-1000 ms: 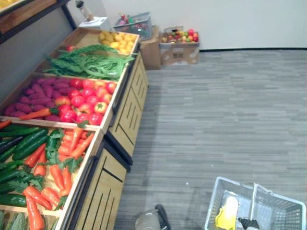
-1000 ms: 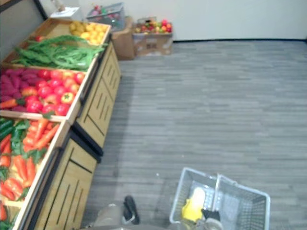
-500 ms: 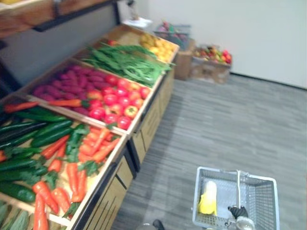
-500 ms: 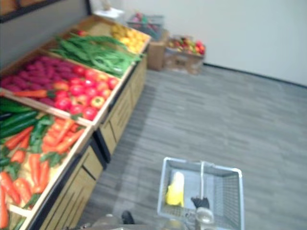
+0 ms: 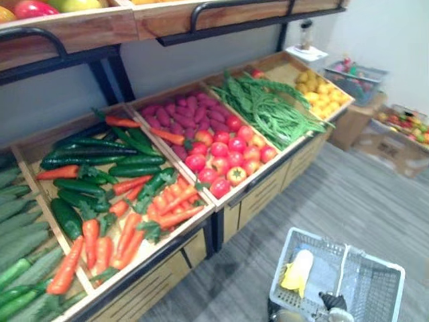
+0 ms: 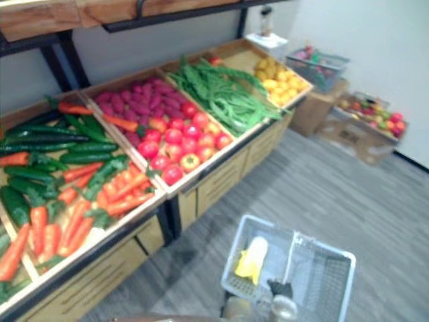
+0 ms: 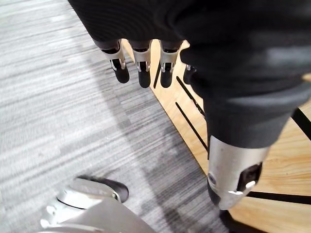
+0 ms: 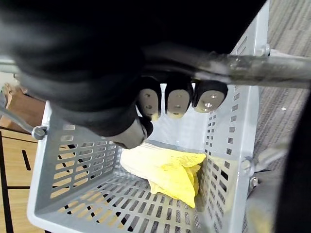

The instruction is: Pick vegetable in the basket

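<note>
Grey floor (image 5: pixel 362 194) runs beside a wooden stand (image 5: pixel 151 292) of carrots (image 5: pixel 171 201) and tomatoes (image 5: pixel 221 151) at the frame's left. Lower right, my right hand (image 8: pixel 177 101) curls round the handle (image 8: pixel 262 65) of the basket (image 8: pixel 68 160); a yellow vegetable (image 8: pixel 167 170) lies inside. My left hand (image 7: pixel 144 73) hangs loose-fingered, holding nothing.

Grey plank floor (image 5: pixel 375 194), wooden stand (image 5: pixel 258 200), upper shelf (image 5: pixel 87 27), cardboard box (image 5: pixel 392 147) of what looks like fruit, white wall (image 5: pixel 389 33)
</note>
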